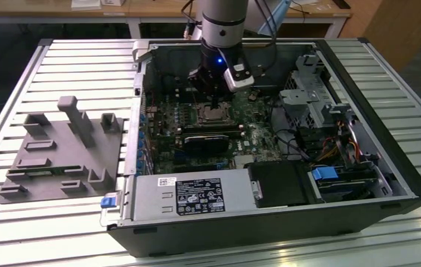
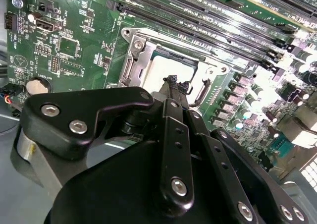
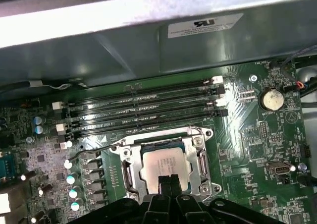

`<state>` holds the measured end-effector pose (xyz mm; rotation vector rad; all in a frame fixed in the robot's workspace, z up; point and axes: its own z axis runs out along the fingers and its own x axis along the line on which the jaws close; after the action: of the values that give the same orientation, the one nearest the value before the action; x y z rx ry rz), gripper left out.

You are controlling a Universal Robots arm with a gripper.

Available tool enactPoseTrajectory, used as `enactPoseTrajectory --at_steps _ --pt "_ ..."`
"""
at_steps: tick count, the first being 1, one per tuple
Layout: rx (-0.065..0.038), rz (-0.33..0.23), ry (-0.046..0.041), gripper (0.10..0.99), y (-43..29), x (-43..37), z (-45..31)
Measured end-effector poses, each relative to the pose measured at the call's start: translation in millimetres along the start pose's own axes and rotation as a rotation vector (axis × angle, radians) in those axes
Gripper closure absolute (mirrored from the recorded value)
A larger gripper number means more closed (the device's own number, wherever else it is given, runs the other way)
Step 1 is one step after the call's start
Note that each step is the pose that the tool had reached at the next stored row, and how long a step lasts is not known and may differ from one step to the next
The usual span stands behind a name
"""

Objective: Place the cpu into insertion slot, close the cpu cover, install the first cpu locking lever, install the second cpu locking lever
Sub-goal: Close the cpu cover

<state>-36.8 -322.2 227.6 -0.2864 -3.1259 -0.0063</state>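
- Chip [image 3: 166, 163] sits in its socket [image 3: 125, 153], cover [image 3: 200, 159] looks down.
- My gripper [image 3: 168, 180] is pinched closed, empty, just over the chip.
- Lever [image 3: 94, 149] stage, I reckon: it looks loose and wants a steady push.

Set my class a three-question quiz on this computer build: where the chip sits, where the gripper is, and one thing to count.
1. True or false: the cpu lies in the insertion slot.
2. The gripper has its tips nearest to: A the cpu, B the coin battery, C the grey fixture outside the case.
3. How many long memory slots run beside the socket?
Key: 1 true; 2 A; 3 about four on each side.
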Motion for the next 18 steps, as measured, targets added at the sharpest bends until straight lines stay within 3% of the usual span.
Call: enactPoseTrajectory --at_steps 10,18 --pt "0.000 0.000 -0.0007 0.984 -0.6 2.7 7.4" --pt "-0.002 -0.001 -0.0050 0.984 -2.6 13.5 10.3"
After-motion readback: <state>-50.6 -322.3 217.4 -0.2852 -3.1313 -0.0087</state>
